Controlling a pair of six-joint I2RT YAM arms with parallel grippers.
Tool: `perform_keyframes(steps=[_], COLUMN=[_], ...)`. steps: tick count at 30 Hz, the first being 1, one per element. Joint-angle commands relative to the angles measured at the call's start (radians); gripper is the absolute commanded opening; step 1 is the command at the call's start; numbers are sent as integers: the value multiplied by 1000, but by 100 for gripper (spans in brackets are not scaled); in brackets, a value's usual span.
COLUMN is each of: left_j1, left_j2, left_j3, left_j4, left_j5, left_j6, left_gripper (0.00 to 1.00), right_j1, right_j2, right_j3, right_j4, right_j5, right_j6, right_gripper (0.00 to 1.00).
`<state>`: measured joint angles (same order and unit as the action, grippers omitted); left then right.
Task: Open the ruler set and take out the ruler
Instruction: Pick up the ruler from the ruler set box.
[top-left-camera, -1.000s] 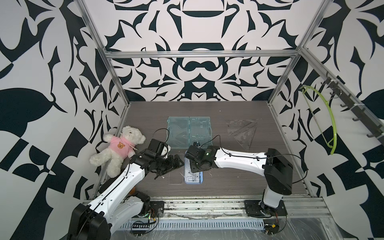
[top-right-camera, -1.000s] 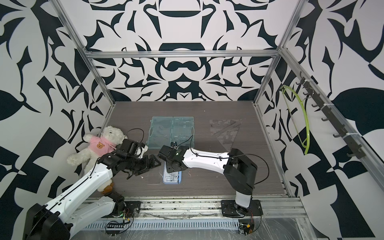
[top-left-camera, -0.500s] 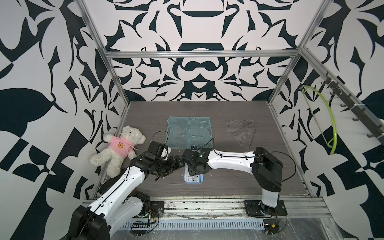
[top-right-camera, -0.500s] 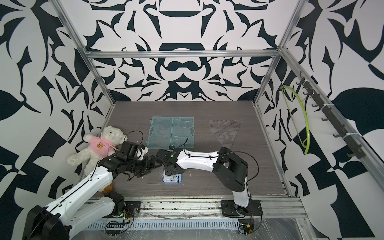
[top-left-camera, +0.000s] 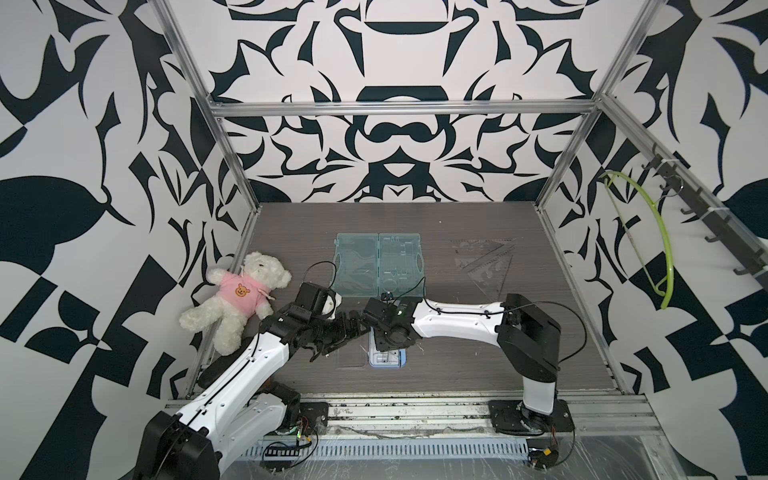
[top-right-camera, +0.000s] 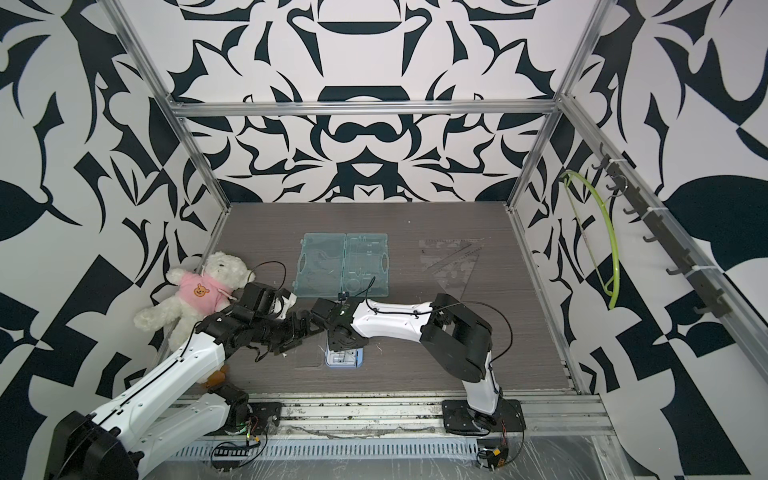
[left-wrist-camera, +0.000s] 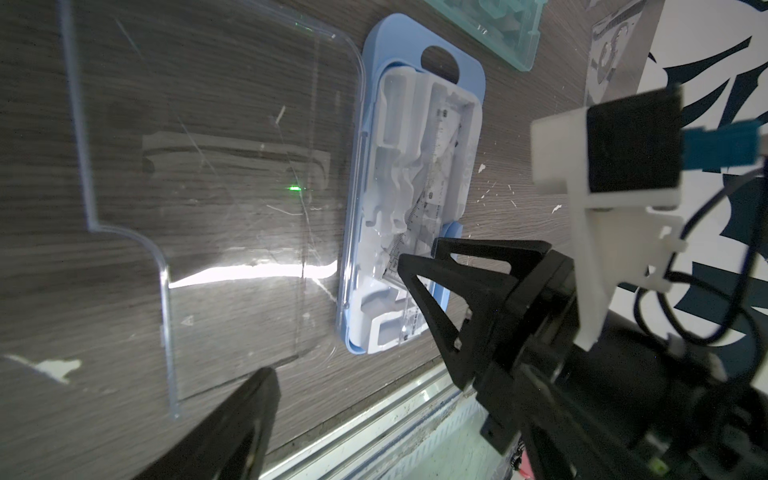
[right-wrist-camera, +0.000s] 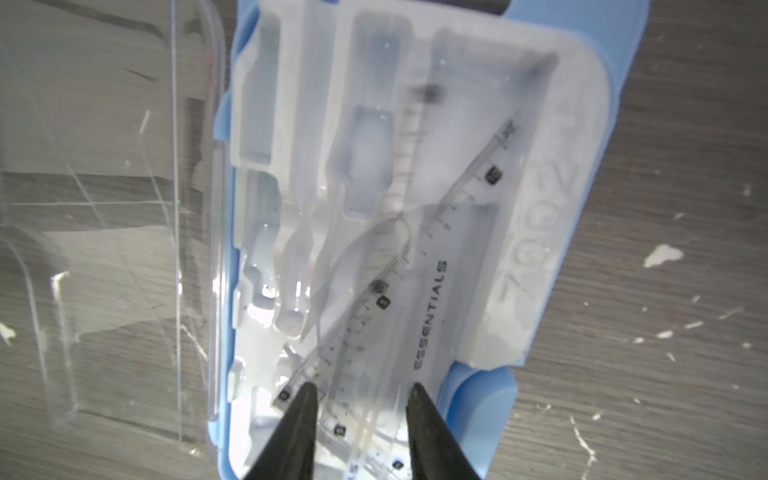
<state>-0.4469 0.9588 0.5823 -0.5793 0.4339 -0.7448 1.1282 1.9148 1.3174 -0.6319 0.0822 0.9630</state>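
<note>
The ruler set (top-left-camera: 387, 358) is a blue case with a white tray (right-wrist-camera: 478, 124), lying near the table's front. Its clear lid (left-wrist-camera: 208, 166) is folded flat beside it. Clear rulers (right-wrist-camera: 432, 266) lie crossed in the tray. My right gripper (right-wrist-camera: 363, 392) points down into the tray's near end, and its fingertips (right-wrist-camera: 307, 395) straddle the rulers. The jaws stand partly apart, and I cannot tell whether they press on a ruler. My left gripper (left-wrist-camera: 374, 436) hangs wide open and empty over the lid's front corner, close beside the right gripper (top-left-camera: 384, 332).
An open teal case (top-left-camera: 378, 266) lies behind the ruler set. Clear set squares (top-left-camera: 484, 259) lie at the back right. A teddy bear (top-left-camera: 239, 297) leans at the left wall. The metal front rail (left-wrist-camera: 374, 415) runs just past the set.
The right gripper's jaws have narrowed around the rulers, and that arm's elbow has swung left. The left gripper has stayed where it was.
</note>
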Motion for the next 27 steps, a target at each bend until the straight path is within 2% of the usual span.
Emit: perform_keyframes(steps=[1,8,27], left_j1=[4,4,2], left_j2=[3,10,-7], left_j3=[-8,-3,35], left_j4=[8,9,0], left_j5=[-6,-8,-51], left_j6=[-1,-1,27], left_gripper=[92,93,93], right_j1=[5,5,-11], right_j2=[-2,-16,-149], right_j3=[23,31,-2], right_j4=[0,-8,-37], right_j5=[2,16,86], right_j6=[6,6,-2], right_gripper=[30,23,23])
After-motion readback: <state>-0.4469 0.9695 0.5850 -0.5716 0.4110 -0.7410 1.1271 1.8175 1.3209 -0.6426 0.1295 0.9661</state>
